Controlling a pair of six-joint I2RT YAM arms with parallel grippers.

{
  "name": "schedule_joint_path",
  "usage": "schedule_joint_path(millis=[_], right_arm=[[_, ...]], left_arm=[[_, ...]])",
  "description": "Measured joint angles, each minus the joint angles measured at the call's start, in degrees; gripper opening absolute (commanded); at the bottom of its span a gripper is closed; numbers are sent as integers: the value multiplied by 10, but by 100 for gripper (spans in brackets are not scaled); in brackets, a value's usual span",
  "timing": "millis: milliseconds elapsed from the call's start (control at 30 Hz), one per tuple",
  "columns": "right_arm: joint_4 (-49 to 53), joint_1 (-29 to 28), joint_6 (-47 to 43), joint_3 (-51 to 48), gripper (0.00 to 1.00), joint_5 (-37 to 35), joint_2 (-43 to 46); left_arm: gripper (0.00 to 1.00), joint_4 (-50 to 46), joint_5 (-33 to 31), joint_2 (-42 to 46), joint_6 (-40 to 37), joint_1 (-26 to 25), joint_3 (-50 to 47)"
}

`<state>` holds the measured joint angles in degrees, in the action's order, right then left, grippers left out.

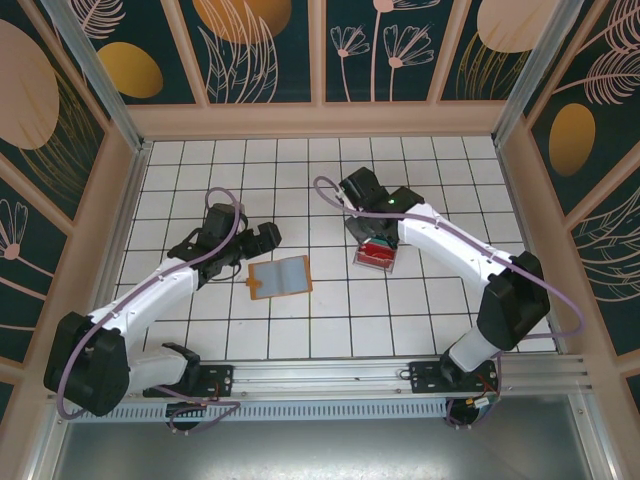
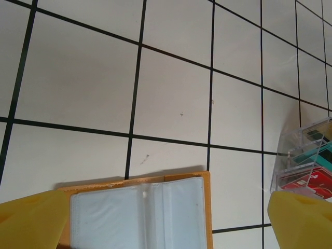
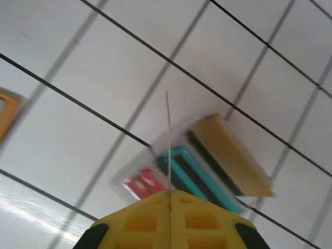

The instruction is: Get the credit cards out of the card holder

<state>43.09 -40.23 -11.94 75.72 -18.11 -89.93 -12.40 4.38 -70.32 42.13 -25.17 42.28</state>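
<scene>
The card holder (image 1: 280, 277) lies open and flat on the tabletop (image 1: 330, 320), just beside the left gripper (image 1: 262, 241), whose fingers (image 2: 31, 220) are wide apart; the right gripper (image 3: 169, 193) is pressed together above the clear tray (image 2: 291, 146); a thin edge (image 3: 167, 140) pokes out of it, maybe a card. The holder looks light; a push could slide it or flip it shut; a crooked drop could miss the tray.
</scene>
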Motion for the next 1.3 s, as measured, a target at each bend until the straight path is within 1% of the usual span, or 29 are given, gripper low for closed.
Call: schedule_joint_path(millis=[67, 167, 300, 433, 700, 1067, 1300], right_arm=[[0, 0, -41, -10, 0, -33, 0], [-2, 0, -92, -31, 0, -63, 0], [-8, 0, -145, -57, 0, -74, 1], [-20, 0, -178, -82, 0, -75, 6], [-48, 0, -209, -118, 0, -73, 7], [-71, -4, -221, -120, 0, -70, 7], [-74, -4, -225, -120, 0, -81, 9]], left_arm=[[99, 2, 0, 0, -2, 0, 0], [98, 2, 0, 0, -6, 0, 0], [98, 2, -4, 0, -10, 0, 0], [99, 2, -5, 0, -12, 0, 1], [99, 2, -6, -6, -12, 0, 1], [99, 2, -11, -7, -12, 0, 1], [99, 2, -15, -8, -12, 0, 1]])
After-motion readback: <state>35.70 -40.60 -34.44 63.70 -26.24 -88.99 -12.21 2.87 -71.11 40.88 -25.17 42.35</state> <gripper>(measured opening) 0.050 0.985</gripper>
